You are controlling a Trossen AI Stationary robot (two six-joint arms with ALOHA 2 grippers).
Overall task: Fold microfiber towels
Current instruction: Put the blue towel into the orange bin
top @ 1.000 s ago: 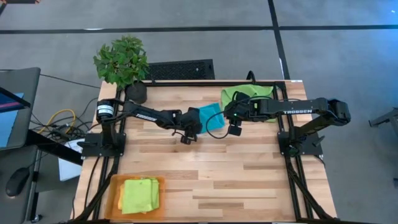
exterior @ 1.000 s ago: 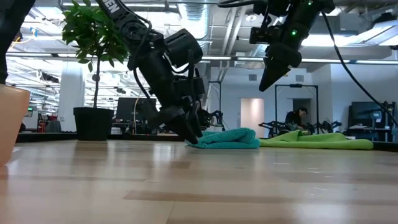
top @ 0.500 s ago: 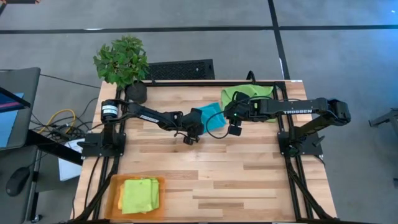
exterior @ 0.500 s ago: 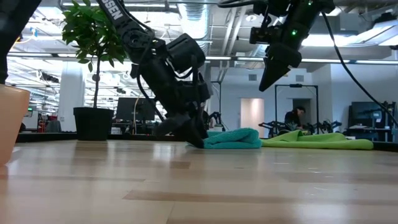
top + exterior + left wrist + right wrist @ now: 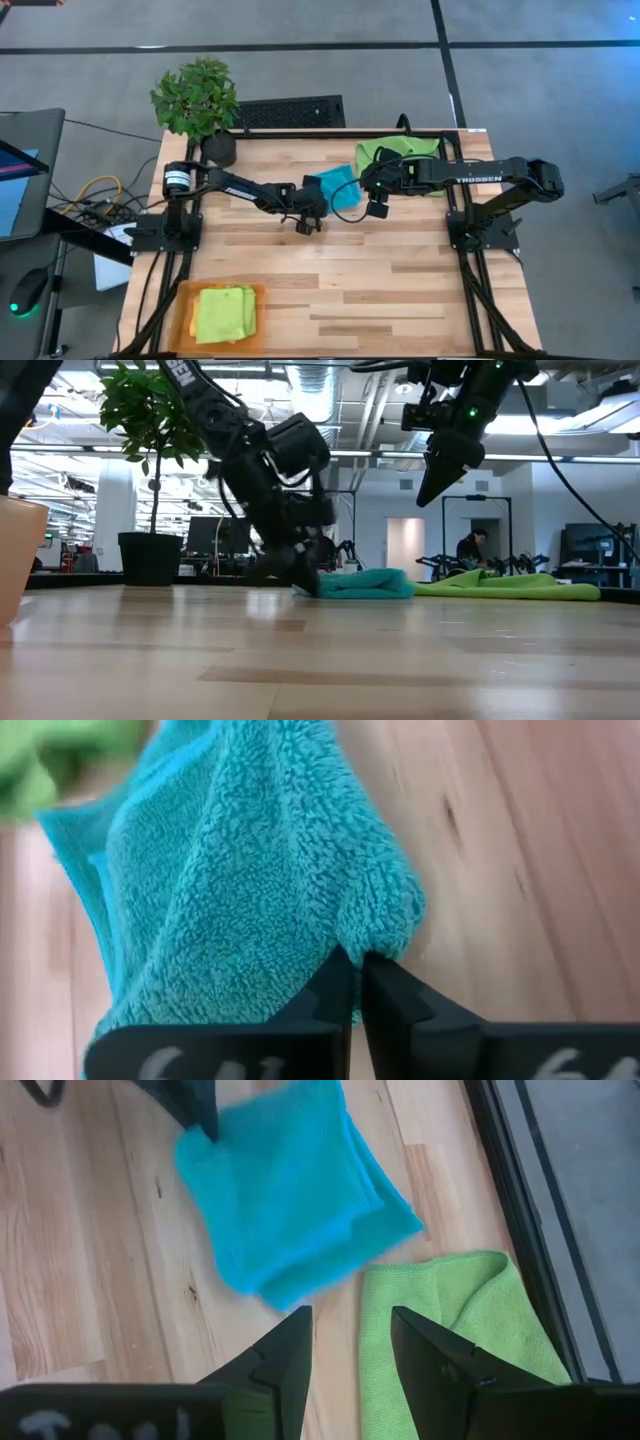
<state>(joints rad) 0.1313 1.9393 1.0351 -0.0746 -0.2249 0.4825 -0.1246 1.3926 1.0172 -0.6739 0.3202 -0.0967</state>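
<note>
A teal towel [image 5: 340,186] lies bunched and partly folded on the wooden table, behind its middle. My left gripper [image 5: 358,975] is down at the towel's left corner and shut on it; the low view shows this gripper [image 5: 305,584] at table height. My right gripper [image 5: 350,1350] hangs open above the towel's right side [image 5: 377,208], touching nothing. A lime green towel [image 5: 400,155] lies crumpled at the far right edge. Another lime green towel [image 5: 225,313] lies folded on an orange tray [image 5: 185,295] at the near left. My left gripper pinches the teal towel's corner [image 5: 385,932] between its two fingertips. The fingers slant down from the table's left side. How many layers are caught does not show. The towel rests on the table, slack, with its bulk spreading away from the fingers.
A potted plant [image 5: 197,100] stands at the far left corner. Black frame rails [image 5: 470,260] run along both sides of the table. Bare wood [image 5: 380,290] fills the near middle and right.
My left gripper has sunk slightly at the teal towel's left corner and shut on it. The towel's hump by the fingers has flattened a little in the low view. My right arm has kept still.
</note>
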